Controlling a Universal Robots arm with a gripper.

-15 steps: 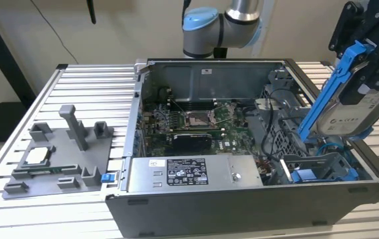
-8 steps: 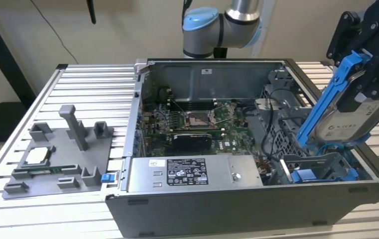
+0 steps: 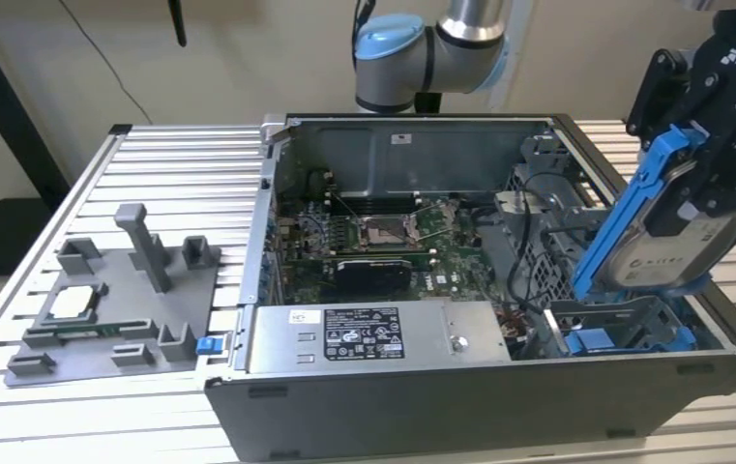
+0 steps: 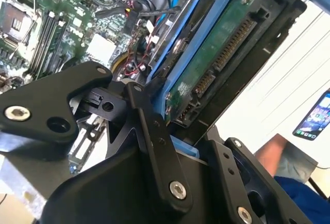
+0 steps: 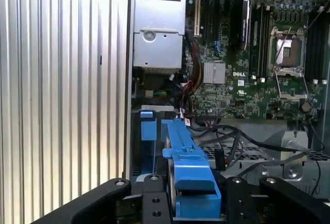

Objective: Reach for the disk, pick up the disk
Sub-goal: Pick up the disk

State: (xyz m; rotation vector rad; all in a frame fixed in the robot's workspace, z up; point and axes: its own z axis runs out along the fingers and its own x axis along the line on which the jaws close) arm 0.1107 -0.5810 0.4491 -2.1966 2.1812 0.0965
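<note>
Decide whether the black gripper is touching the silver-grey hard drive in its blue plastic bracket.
Touching. In the exterior view the gripper clamps the tilted silver-grey hard drive in its blue bracket, held above the grey computer case.

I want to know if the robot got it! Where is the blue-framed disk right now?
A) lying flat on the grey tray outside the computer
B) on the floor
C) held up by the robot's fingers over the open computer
C: in the exterior view the gripper holds the disk tilted up, above the open computer case.
</note>
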